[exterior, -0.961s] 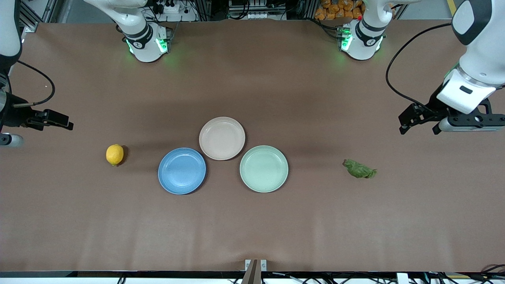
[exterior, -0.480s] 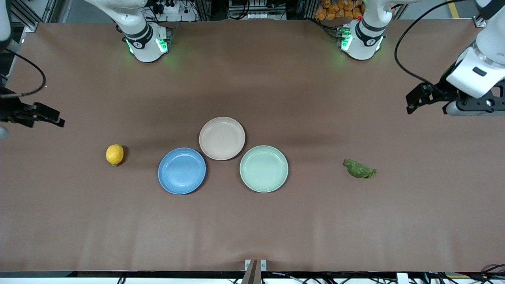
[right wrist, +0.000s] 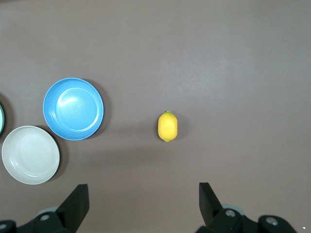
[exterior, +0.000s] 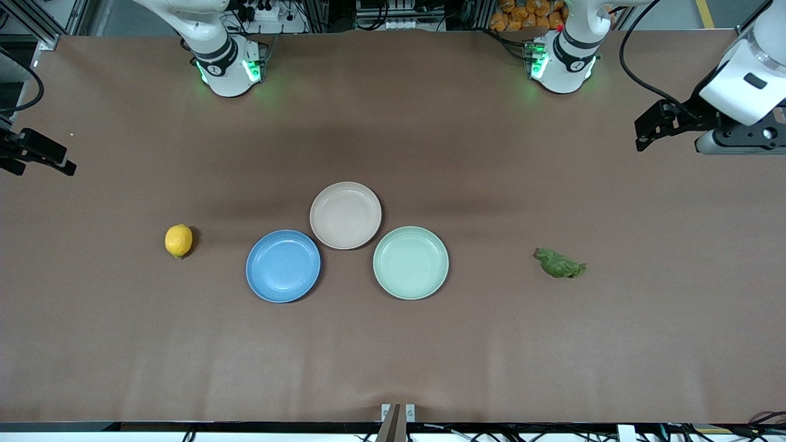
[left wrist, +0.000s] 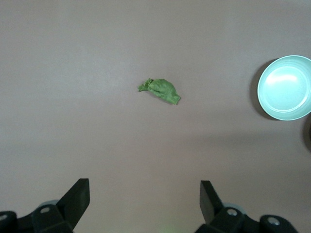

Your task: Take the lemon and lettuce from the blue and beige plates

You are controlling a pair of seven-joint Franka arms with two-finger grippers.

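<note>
Evidently, in the front view, the small oval yellow lemon (exterior: pixel 178 240) and the dark green wrinkled lettuce piece (exterior: pixel 560 263) are seen lying on the brown bench (exterior: pixel 393 356), not on any plate: the lemon toward the right arm's end, the lettuce toward the left arm's end, with the round blue plate (exterior: pixel 283 266), the beige plate (exterior: pixel 345 215) and the mint green plate (exterior: pixel 411 263) bare between them. The left end effector (exterior: pixel 649 126) and right end effector (exterior: pixel 38 153) are held high over the bench's ends. In the left wrist view, released fingers (left wrist: pixel 77 196) are shown above the lettuce (left wrist: pixel 160 90). In the right wrist view, spread fingers (right wrist: pixel 208 197) frame the lemon (right wrist: pixel 168 125). The picking looks finished; no grasp appears called for next.
</note>
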